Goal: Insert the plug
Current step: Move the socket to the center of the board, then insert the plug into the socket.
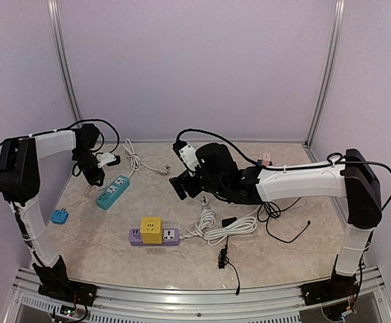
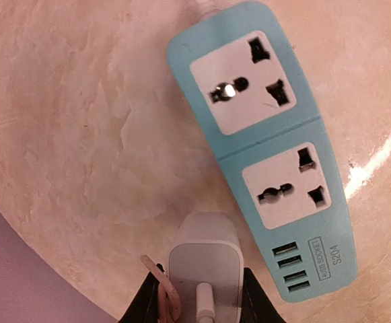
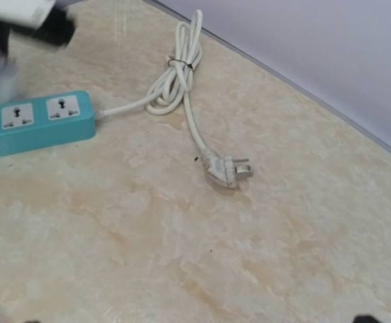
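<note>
My left gripper (image 2: 202, 299) is shut on a white plug adapter (image 2: 204, 259) with a cable at its back. It holds the adapter over the table just beside the USB end of the teal power strip (image 2: 269, 148), whose two sockets are free. From above, the left gripper (image 1: 93, 176) is at the strip's (image 1: 113, 192) far left end. My right gripper (image 1: 180, 187) hangs above the table's middle, open and empty. Its view shows the strip (image 3: 33, 124), the strip's coiled white cord (image 3: 178, 74) and that cord's three-pin plug (image 3: 227, 169) lying loose.
A purple power strip (image 1: 169, 237) with a yellow cube adapter (image 1: 151, 228) lies front centre. A coiled white cable (image 1: 222, 225) and a black cable (image 1: 223, 259) lie to its right. A small blue adapter (image 1: 59, 216) sits at the left edge.
</note>
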Controlling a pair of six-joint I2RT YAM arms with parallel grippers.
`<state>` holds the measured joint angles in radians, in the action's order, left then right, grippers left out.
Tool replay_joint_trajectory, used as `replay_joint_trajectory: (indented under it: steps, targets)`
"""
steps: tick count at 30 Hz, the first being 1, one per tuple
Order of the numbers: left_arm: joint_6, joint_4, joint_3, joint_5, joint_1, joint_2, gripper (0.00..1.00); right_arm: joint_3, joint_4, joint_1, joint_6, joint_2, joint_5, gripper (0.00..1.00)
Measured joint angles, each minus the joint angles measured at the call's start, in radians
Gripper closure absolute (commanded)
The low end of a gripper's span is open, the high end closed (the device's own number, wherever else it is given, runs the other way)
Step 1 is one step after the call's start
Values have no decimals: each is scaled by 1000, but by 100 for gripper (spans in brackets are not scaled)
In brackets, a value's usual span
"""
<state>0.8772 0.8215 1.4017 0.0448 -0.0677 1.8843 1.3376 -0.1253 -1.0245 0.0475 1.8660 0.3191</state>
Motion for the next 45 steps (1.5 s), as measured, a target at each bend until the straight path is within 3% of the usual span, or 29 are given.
replay_joint_trajectory:
  steps: [6, 15, 28, 45]
  targets:
    - [-222, 16, 204, -7, 2, 3, 100, 0, 0, 0, 0, 0, -5, 0]
    - [-521, 7, 141, -155, -18, -19, 100, 0, 2, 0, 2, 0, -4, 0]
    - [-609, -90, -53, -176, -35, -74, 100, 0, 7, 0, 2, 0, -4, 0]
    - [-626, -103, -123, -163, -69, -129, 100, 0, 8, 0, 3, 0, -6, 0]
